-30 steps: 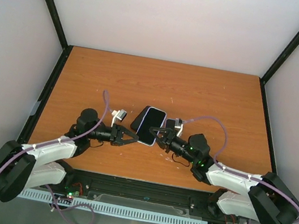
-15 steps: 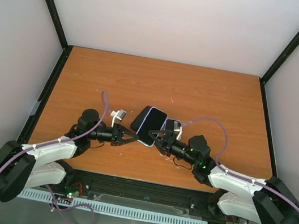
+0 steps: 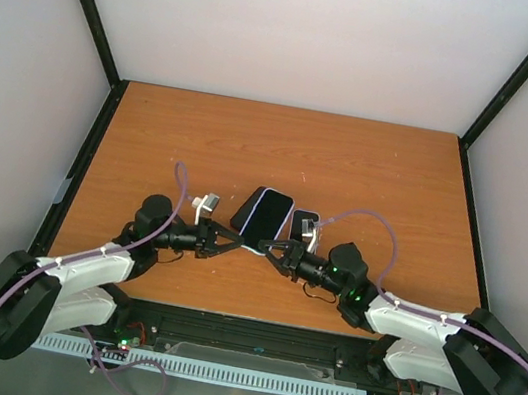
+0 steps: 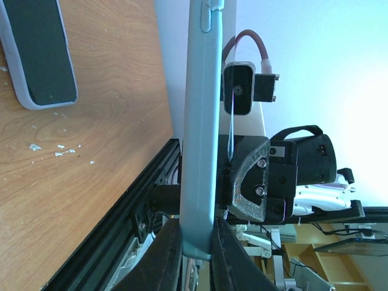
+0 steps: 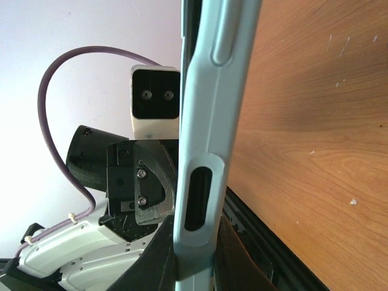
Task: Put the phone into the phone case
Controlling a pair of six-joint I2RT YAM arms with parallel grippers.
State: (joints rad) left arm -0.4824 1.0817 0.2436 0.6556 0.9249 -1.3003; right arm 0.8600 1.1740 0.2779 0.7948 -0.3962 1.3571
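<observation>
Pale blue-green rim: the phone case (image 4: 199,121), seen edge-on in both wrist views, with a raised button strip and a slot cut into its side.
Left jaws: closed onto the near end of the case, one finger flat against each face, at the bottom of the left wrist view.
Right jaws: clamped on the same near end just beside the left pair, so the two meet a little below the middle of the overhead view.
Case attitude: tipped up with its broad face toward the overhead camera. I cannot tell whether its far end rests on the desk (image 3: 152,138).
Phone-like thing: lying flat on the desk just right of the case in the overhead view, dark face with a pale rim. The phone is in the case.
How the case should handle: it looks light, soft and grippy, and the thin wall would likely bow under a hard pinch. It is now held by the rim at one end, with the phone filling the opening.
How the phone should handle: probably stiff, smooth, heavier than the case and prone to slip. The long edges are the place to grip it, but in the case it leaves little room beside it for a finger.
Left arm (image 3: 80,268), right arm (image 3: 416,319): both reach inward from the lower corners.
</observation>
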